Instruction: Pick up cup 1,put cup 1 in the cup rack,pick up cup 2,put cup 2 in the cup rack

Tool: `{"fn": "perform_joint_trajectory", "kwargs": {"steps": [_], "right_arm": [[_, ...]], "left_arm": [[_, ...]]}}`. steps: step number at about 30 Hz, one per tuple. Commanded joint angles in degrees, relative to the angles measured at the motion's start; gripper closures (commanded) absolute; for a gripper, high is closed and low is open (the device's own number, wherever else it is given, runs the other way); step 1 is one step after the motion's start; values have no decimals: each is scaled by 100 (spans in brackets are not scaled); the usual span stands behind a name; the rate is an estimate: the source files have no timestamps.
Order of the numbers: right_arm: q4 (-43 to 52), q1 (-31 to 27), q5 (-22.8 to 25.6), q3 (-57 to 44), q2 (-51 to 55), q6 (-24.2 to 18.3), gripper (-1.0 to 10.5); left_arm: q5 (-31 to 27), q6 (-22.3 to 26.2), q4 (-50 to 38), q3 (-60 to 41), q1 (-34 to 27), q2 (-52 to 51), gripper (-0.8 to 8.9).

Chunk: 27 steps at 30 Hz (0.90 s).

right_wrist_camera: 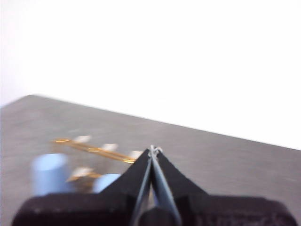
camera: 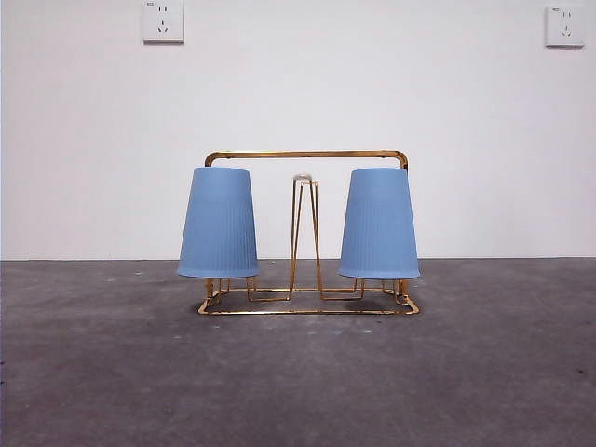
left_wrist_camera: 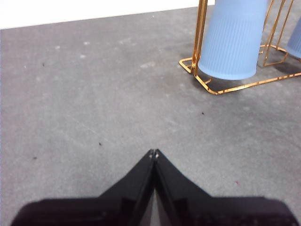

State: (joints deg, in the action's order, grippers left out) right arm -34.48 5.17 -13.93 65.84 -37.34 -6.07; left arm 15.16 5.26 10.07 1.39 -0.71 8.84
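The gold wire cup rack [camera: 307, 156] stands in the middle of the grey table. Two light blue ribbed cups hang upside down on its prongs: one on the left [camera: 218, 223] and one on the right [camera: 379, 223]. A bare prong with a pale tip [camera: 304, 179] rises between them. In the left wrist view, my left gripper [left_wrist_camera: 154, 153] is shut and empty, well away from a racked cup [left_wrist_camera: 233, 40] and the rack's base [left_wrist_camera: 235, 87]. In the blurred right wrist view, my right gripper [right_wrist_camera: 154, 149] is shut and empty, high above the rack [right_wrist_camera: 94, 149] and cups [right_wrist_camera: 49, 173].
A white wall with two sockets [camera: 163, 20] [camera: 564, 25] stands behind the table. Bare grey tabletop [camera: 298, 382] lies in front of and beside the rack. No arm shows in the front view.
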Motion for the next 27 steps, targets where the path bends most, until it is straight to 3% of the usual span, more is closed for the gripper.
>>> {"fn": "perform_joint_trajectory", "kwargs": {"steps": [1,7,12,16,27], "right_arm": [[850,-306,518,-1609,863,-201,941],[2135,-503,721,-4564,2667,-162,941],[2422,-503,756,-5943,3462,-101,941],[2413,-503,752,-6494,3689,-101,941],[2415,-503,756,-6483,3681,-103,941]], "left_arm": [[-15,-52,-44,-55,-22,72,817],[-15,-52,-46,-55,-22,245,817],[-15,-52,-68,-55,-22,334,817],[-15,-52,-68,-55,-22,337,817],[-15,-52,-72,-52,-22,354,817]]}}
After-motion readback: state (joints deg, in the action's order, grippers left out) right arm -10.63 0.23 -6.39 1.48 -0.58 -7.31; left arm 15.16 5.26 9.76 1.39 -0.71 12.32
